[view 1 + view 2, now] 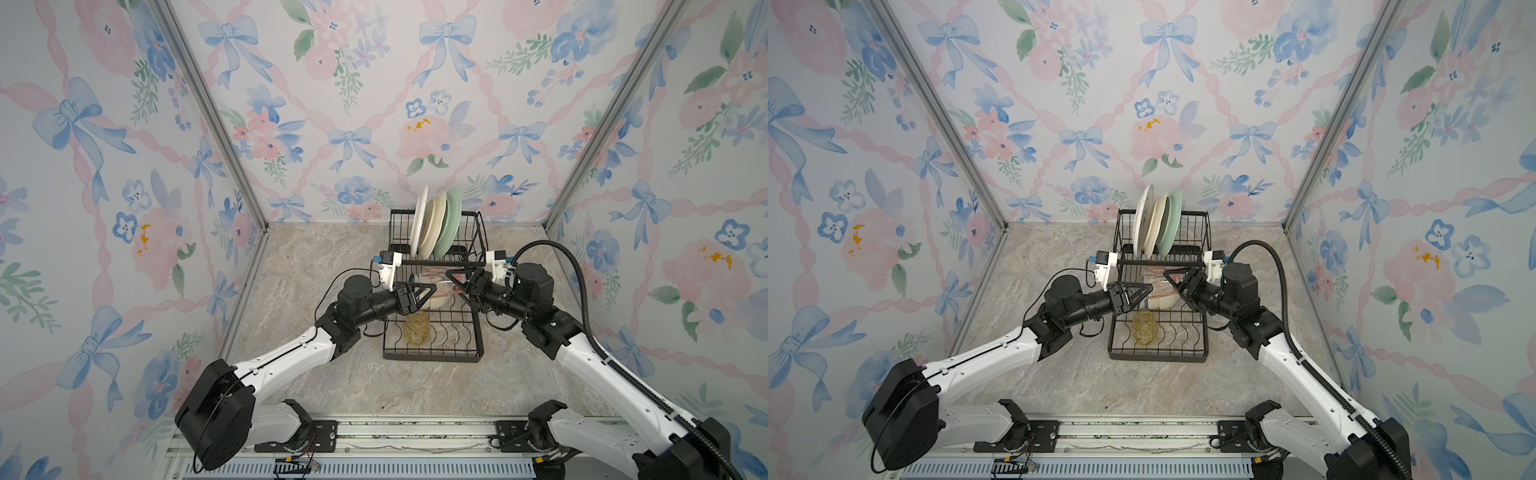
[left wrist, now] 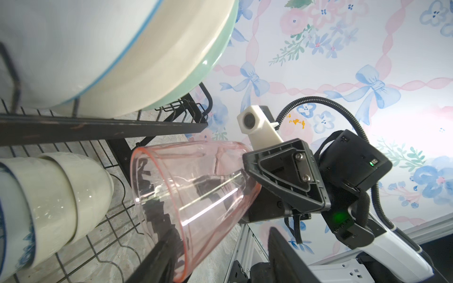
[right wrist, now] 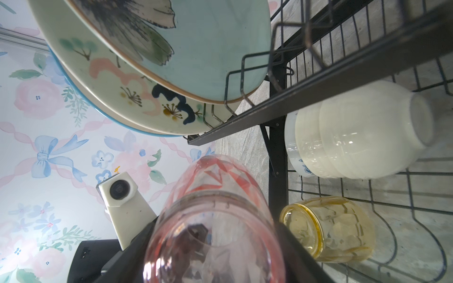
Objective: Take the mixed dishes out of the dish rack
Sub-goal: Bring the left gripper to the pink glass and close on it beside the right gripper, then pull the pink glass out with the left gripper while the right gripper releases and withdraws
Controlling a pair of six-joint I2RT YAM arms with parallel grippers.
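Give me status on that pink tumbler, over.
Right gripper shut on pink tumbler, base end. Left gripper open, straddling its rim. Close alongside: bowls, rack's upper bar.

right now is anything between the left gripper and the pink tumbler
Nothing visible. The right gripper holds the pink tumbler by its base, open mouth turned toward the left gripper, whose fingers sit at the rim. The stacked cream bowls lie off to one side in the dish rack, not between them.
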